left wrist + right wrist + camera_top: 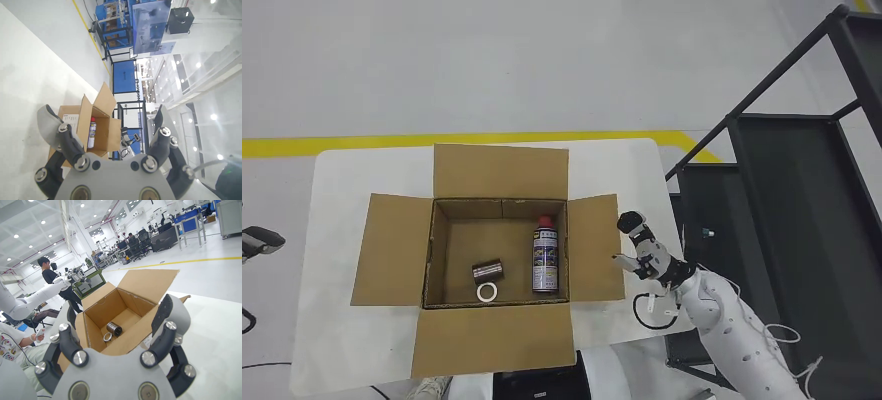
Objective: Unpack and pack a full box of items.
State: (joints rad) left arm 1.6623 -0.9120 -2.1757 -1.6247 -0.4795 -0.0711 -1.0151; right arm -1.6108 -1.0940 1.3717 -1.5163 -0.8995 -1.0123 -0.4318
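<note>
The spray can (544, 260) is lying flat in the open cardboard box (500, 168), along its right wall, with its red cap pointing away from the robot. The right arm's fingers (171, 311) are hanging wide open and empty just beside the right flap. The left arm's fingers (47, 121), also open and empty, are hovering well off the bench (342, 200), so the right looks nearer.
</note>
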